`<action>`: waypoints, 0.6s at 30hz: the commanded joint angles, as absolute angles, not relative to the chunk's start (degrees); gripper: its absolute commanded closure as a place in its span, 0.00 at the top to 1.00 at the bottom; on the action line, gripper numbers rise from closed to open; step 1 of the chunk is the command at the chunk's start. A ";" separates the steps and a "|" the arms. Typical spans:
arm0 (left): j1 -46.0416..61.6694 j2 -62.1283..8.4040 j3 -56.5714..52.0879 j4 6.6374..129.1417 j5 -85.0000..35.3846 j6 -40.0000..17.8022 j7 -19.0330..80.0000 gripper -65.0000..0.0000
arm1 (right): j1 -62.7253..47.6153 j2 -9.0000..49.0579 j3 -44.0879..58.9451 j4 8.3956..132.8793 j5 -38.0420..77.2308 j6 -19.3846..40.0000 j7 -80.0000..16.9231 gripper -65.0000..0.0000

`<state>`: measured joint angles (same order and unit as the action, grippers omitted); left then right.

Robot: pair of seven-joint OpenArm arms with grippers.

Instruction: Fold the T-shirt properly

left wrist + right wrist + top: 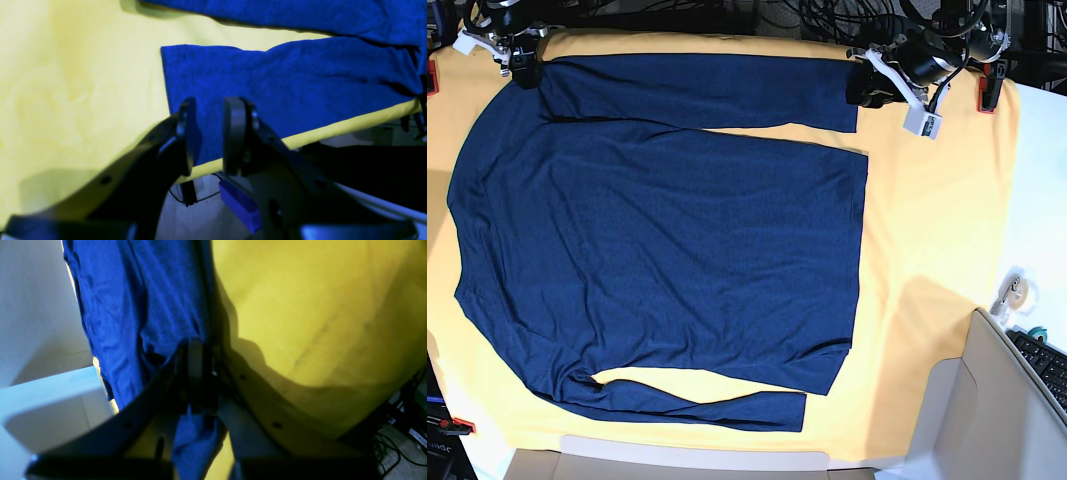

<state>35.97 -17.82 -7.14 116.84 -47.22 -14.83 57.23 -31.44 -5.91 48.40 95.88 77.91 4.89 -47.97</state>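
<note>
T-shirt spread flat across yellow cloth on tabletop. Right end effector, upper left of base view, clamped on shoulder fabric. Left end effector, upper right, partly open, empty, over sleeve cuff. Keyboard lower right.

T-shirt | dark navy, long-sleeved | spread flat | sleeves apparently lying alongside body

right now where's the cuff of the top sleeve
In the base view the sleeve cuff lies at the upper right of the T-shirt, flat on the yellow cloth, just beside the left gripper, whose jaws stand open.
</note>
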 commanded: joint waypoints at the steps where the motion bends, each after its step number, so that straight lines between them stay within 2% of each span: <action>1: 36.26 -18.07 -7.60 116.79 -48.04 -14.99 58.24 0.23 | -31.96 -5.49 48.13 96.66 78.11 5.05 -47.96 0.00; 7: 33.80 -17.98 -7.60 112.04 -48.22 -15.25 61.41 0.42 | -32.04 -4.44 46.20 96.66 78.11 5.05 -47.69 0.00; 9: 33.54 -17.98 -7.60 111.34 -48.31 -15.52 61.41 0.42 | -31.96 -4.35 46.20 96.66 78.11 5.05 -47.69 0.00; 13: 33.54 -17.98 -10.07 108.00 -52.18 -20.09 61.76 0.42 | -31.78 -4.35 46.20 96.66 78.11 5.05 -47.69 0.00; 16: 31.08 -17.98 -14.73 101.23 -59.21 -24.75 66.33 0.42 | -31.78 -4.35 46.20 96.66 78.11 5.05 -47.69 0.00; 18: 28.70 -17.98 -16.57 97.27 -62.11 -25.71 69.49 0.42 | -31.78 -4.26 46.20 96.66 78.11 5.05 -47.69 0.00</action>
<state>28.51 -17.37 -16.21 96.79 -64.90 -26.63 70.06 -31.44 -4.78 46.00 95.88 77.89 4.89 -47.77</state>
